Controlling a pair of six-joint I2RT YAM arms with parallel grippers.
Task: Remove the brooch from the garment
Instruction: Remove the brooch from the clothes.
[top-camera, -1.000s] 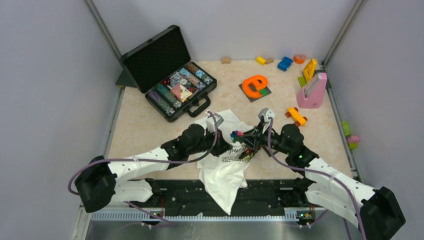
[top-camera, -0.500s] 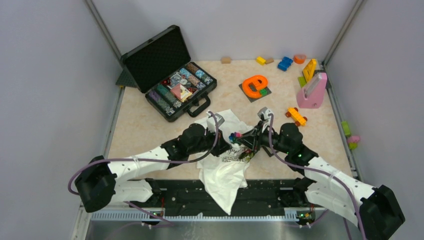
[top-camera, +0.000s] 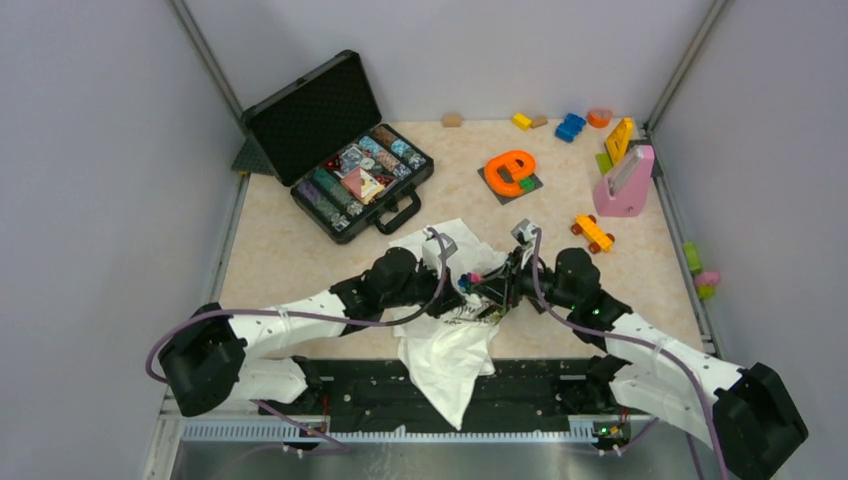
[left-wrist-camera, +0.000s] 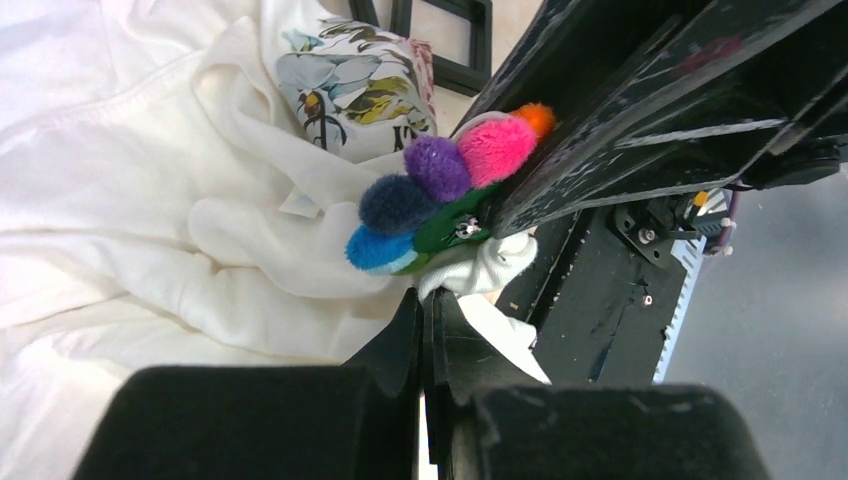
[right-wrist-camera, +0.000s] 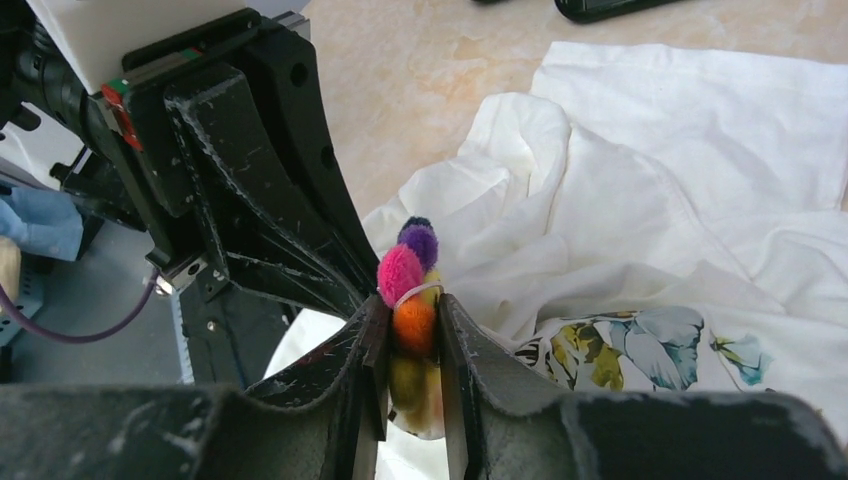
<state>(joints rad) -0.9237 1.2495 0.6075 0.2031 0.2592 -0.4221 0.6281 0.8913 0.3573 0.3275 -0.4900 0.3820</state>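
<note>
The brooch is a small flower of fuzzy pink, purple, blue, orange and yellow balls, raised above the table. My right gripper is shut on it; in the right wrist view the fingers squeeze the brooch at the right gripper's tips. The white garment with its floral print lies crumpled below and hangs over the near edge. My left gripper is shut on a fold of the garment just under the brooch. The cloth still hangs at the brooch's back.
An open black case of chips stands at the back left. An orange letter toy, an orange toy car, a pink block and small coloured blocks lie at the back right.
Both grippers have come down slightly over the shirt, each keeping its hold. The brooch moved with them.
</note>
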